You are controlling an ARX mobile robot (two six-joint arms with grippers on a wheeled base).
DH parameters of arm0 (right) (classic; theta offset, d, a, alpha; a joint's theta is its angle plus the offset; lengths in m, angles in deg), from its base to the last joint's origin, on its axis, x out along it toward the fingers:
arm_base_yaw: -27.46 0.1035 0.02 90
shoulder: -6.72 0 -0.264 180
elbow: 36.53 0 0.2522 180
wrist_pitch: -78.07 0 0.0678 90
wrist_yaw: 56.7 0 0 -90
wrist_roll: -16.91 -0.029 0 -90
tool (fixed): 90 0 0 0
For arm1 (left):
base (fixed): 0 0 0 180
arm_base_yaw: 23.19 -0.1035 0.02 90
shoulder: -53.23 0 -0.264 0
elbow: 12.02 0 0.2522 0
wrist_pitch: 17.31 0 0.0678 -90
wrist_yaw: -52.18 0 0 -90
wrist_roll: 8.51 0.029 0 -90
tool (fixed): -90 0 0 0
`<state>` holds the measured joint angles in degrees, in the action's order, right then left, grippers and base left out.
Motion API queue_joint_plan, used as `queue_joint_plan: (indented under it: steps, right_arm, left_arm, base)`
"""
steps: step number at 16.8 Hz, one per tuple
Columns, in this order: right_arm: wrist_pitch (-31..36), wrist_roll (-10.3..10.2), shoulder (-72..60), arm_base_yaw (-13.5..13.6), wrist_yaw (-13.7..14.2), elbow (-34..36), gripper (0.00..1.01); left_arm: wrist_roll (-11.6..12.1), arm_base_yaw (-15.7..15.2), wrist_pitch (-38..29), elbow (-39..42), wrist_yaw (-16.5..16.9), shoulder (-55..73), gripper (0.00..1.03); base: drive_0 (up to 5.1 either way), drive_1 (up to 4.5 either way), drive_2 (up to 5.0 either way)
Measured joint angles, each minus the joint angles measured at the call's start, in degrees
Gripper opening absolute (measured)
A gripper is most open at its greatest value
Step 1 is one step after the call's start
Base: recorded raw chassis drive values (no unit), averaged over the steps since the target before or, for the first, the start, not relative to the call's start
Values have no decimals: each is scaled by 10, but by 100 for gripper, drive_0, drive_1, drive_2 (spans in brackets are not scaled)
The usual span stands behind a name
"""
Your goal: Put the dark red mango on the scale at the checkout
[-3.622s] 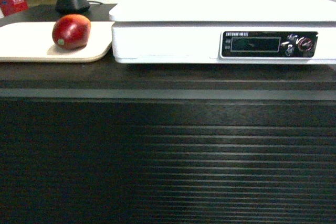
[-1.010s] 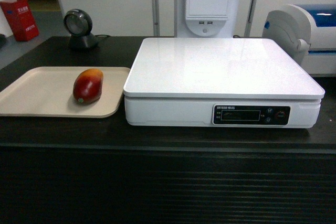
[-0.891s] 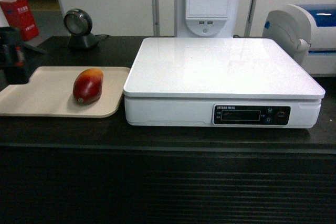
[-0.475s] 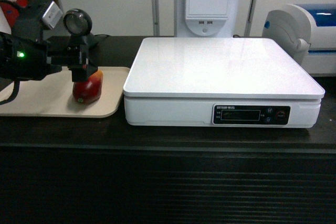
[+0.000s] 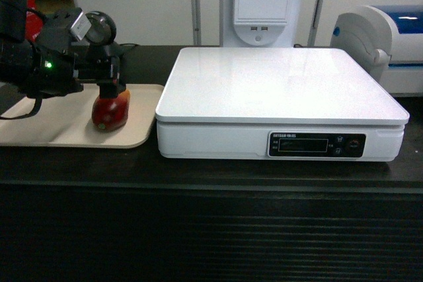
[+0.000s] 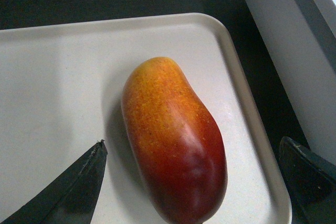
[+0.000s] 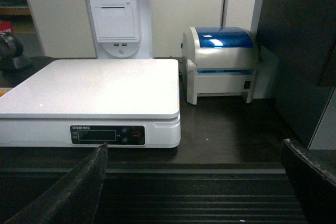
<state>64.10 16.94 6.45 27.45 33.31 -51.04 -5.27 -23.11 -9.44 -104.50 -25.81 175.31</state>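
Note:
The dark red mango (image 5: 110,111) lies on a beige tray (image 5: 46,120) on the checkout (image 5: 211,229), left of the scale (image 5: 277,84). My left gripper (image 5: 109,80) hangs open just above it. In the left wrist view the mango (image 6: 173,140) lies between the two spread fingers of the left gripper (image 6: 191,142), which do not touch it. My right gripper (image 7: 194,145) is open and holds nothing, in front of the checkout's ribbed panel (image 7: 210,192) and facing the scale (image 7: 94,87). The head view does not show it.
A round barcode scanner (image 5: 99,28) stands behind the tray (image 6: 52,77), partly hidden by my left arm. A white receipt printer post (image 5: 262,1) rises behind the scale. A white and blue label printer (image 7: 220,64) sits right of the scale.
My left arm has come in from the left and now hangs over the mango. The mango, tray and scale have not moved. Earliest frame showed a lower viewpoint.

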Motion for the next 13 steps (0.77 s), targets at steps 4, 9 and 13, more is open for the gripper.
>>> queue_joint_plan:
  steps: [4,9,13]
  right_arm:
    - [0,0,0,0,0,0,98]
    - [0,0,0,0,0,0,98]
    - [0,0,0,0,0,0,98]
  left_arm:
    - [-2,-1,41,-55,4,36,98]
    - [-2,-5,85,-132,-6,93,98]
    - [2,-8,136,-198,-7,137,98]
  base:
    - [0,0,0]
    - [0,0,0]
    - [0,0,0]
